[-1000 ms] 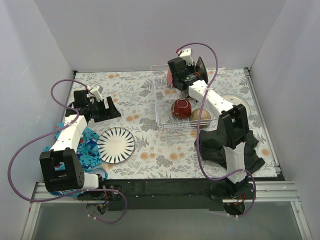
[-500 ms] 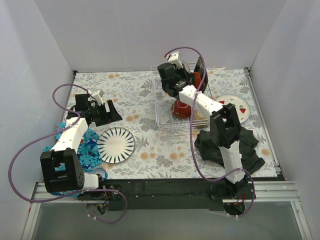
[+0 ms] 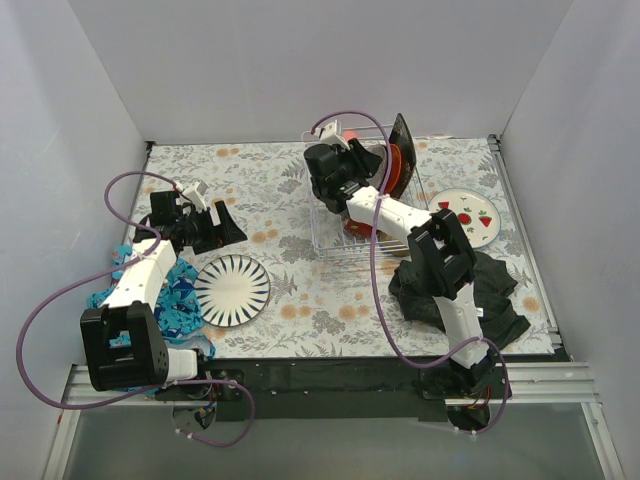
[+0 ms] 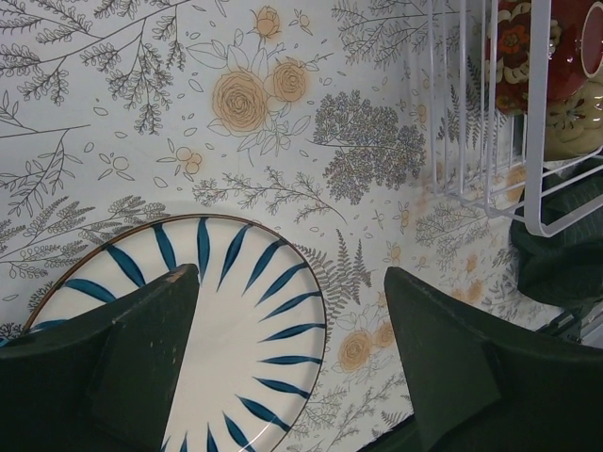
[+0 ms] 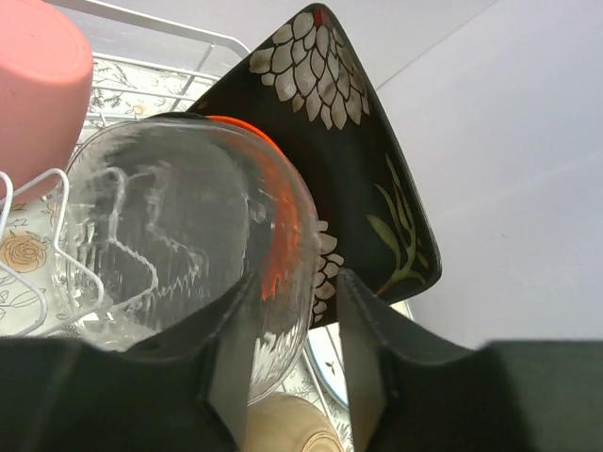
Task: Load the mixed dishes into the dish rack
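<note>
Glass dish (image 5: pixel 179 226) in the dish rack (image 4: pixel 535 122) stands between the right hand's (image 5: pixel 297 281) part-open fingers (image 5: pixel 363 358) (left hand (image 4: pixel 287 278) gapes empty, left of the rack).

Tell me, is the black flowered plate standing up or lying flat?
Standing on edge, leaning slightly. The black plate rises corner-up behind the orange plate in the dish rack, its patterned face turned sideways.
</note>
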You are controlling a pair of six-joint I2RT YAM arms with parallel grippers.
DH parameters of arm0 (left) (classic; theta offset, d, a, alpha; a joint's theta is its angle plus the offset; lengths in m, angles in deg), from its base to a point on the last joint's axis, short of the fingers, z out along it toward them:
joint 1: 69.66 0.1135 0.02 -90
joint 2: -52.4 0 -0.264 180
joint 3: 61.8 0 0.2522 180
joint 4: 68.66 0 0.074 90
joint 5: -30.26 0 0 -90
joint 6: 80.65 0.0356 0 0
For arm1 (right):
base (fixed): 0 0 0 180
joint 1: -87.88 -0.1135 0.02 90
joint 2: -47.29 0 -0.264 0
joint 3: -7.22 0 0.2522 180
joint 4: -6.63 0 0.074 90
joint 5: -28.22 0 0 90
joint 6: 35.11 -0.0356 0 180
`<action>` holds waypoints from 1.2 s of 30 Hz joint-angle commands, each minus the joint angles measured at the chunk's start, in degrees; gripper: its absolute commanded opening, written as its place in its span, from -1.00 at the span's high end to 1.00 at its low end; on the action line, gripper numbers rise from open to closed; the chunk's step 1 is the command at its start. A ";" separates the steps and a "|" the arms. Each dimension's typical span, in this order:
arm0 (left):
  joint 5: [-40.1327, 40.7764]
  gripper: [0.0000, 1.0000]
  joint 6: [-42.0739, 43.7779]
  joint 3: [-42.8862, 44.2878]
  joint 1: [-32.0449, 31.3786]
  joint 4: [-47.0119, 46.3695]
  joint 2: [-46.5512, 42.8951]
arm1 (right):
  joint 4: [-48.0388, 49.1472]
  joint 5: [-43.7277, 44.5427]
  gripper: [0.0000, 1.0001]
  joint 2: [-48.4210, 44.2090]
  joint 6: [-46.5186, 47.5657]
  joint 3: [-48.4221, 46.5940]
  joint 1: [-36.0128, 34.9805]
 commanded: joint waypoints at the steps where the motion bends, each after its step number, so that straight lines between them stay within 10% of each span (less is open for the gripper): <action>1: -1.26 -0.63 -0.65 -1.19 0.02 -1.89 -1.79 | 0.48 2.06 -0.09 -2.11 0.71 -2.18 -0.50; 16: 3.57 -0.70 14.86 8.47 0.54 1.53 6.29 | -33.82 -29.81 -0.57 -15.44 -23.02 -6.95 1.96; 18: 4.10 -0.72 19.98 9.18 0.81 4.68 8.92 | -36.55 -34.57 -0.97 -18.00 -26.70 -5.45 3.80; 29: 0.50 -0.67 45.31 13.04 5.55 20.26 21.06 | -39.19 -70.71 -0.96 -32.33 -22.59 7.12 15.93; 36: 0.85 0.01 54.98 12.61 5.73 22.98 26.51 | -38.32 -71.77 -0.96 -34.01 -19.33 10.82 16.91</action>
